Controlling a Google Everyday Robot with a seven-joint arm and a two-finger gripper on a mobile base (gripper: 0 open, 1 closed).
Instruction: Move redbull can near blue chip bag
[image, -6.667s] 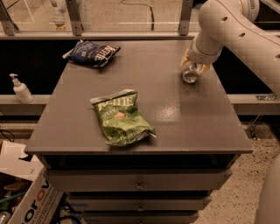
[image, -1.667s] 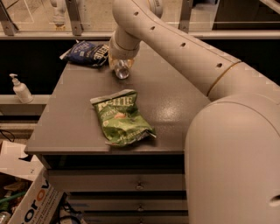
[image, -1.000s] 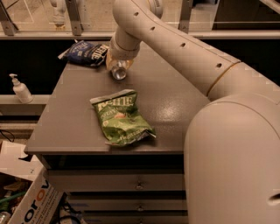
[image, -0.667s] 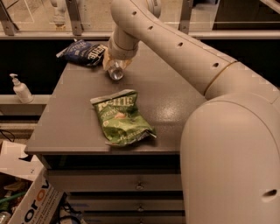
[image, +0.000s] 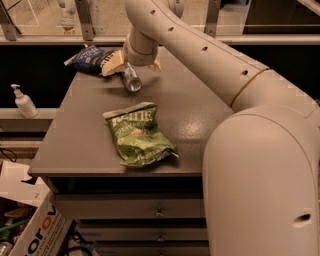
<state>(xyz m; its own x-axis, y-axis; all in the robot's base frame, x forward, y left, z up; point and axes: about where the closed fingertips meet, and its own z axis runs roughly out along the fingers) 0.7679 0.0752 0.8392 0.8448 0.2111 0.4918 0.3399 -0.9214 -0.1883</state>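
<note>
The redbull can (image: 131, 80), slim and silver, is tilted with its end toward me at the back left of the grey table (image: 85, 135). It sits just right of the dark blue chip bag (image: 87, 56), nearly touching it. My gripper (image: 132, 69) hangs right over the can. Its beige fingers (image: 113, 62) are spread wider than the can, one on each side, so it is open. The left finger overlaps the bag's right end.
A larger green chip bag (image: 140, 132) lies in the middle of the table. My arm sweeps in from the right and fills the right foreground. A pump bottle (image: 22, 102) stands on a ledge at the left. A cardboard box (image: 30, 230) sits on the floor.
The gripper carried the can from the table's back right to beside the blue chip bag. Since 0.7 s ago its fingers have spread apart around the can.
</note>
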